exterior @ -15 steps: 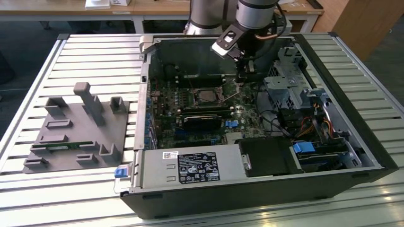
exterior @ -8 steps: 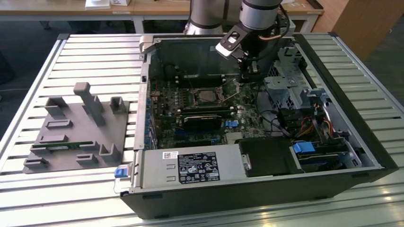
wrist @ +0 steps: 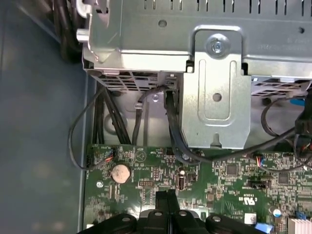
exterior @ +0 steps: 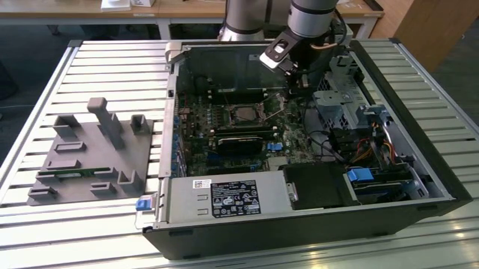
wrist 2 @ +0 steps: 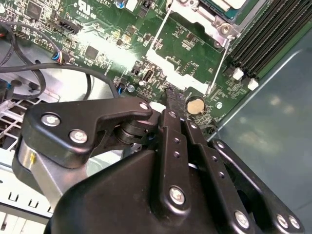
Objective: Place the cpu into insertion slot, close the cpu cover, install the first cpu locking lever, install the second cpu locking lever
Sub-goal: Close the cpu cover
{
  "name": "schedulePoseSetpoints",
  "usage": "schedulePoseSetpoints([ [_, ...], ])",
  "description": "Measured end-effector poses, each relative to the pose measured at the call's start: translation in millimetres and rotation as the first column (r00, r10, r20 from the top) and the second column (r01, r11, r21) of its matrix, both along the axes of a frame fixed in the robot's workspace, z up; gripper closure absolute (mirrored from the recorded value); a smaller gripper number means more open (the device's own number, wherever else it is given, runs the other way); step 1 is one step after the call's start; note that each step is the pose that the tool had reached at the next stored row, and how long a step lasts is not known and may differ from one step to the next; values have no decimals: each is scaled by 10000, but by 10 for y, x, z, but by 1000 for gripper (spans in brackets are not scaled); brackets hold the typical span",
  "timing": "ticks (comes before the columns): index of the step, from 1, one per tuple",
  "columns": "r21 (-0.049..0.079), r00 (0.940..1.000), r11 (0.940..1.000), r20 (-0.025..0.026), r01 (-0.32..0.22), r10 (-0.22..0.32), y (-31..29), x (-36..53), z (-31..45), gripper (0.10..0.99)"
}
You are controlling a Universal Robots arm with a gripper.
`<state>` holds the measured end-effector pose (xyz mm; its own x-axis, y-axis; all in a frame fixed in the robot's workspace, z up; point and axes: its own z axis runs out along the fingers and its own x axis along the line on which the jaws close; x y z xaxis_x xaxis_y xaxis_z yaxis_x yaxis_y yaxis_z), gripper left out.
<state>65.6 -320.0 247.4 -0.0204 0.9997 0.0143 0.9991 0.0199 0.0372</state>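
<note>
Seemingly empty, the claw (wrist: 166, 196) is held pinched narrow over the green board (wrist: 219, 170) near the insertion slot (exterior: 243, 115), probably so a slim tip is offered to a locking lever (wrist 2: 218, 63)

Insertion slot (exterior: 245, 115) in PC case (exterior: 299, 230), fixture tray (exterior: 84, 162) at exterior view's left.

- Arm (exterior: 311, 17) hangs vertically from above, wrist low.
- Gripper (wrist: 165, 196) points downward in both wrist views, its two black fingers (wrist 2: 171, 105) pressed together.
</note>
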Motion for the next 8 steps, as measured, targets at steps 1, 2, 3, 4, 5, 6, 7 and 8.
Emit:
schedulePoseSetpoints([
  [1, 1, 10000, 10000, -9, 0, 0, 1, 9, -11, 980],
  [2, 0, 10000, 10000, -21, 0, 0, 2, 15, -24, 980],
  [3, 0, 10000, 10000, -29, -1, 1, 2, 19, -38, 980],
  [4, 1, 10000, 10000, -39, 0, 0, 2, 22, -57, 980],
  [5, 1, 10000, 10000, -44, 0, 0, 1, 21, -74, 980],
  [6, 2, 10000, 10000, -45, 1, -1, 2, 21, -85, 980],
  [7, 0, 10000, 10000, -46, 1, -1, 2, 17, -89, 980],
  [8, -1, 10000, 10000, -46, -1, 1, 2, 6, -90, 980],
])
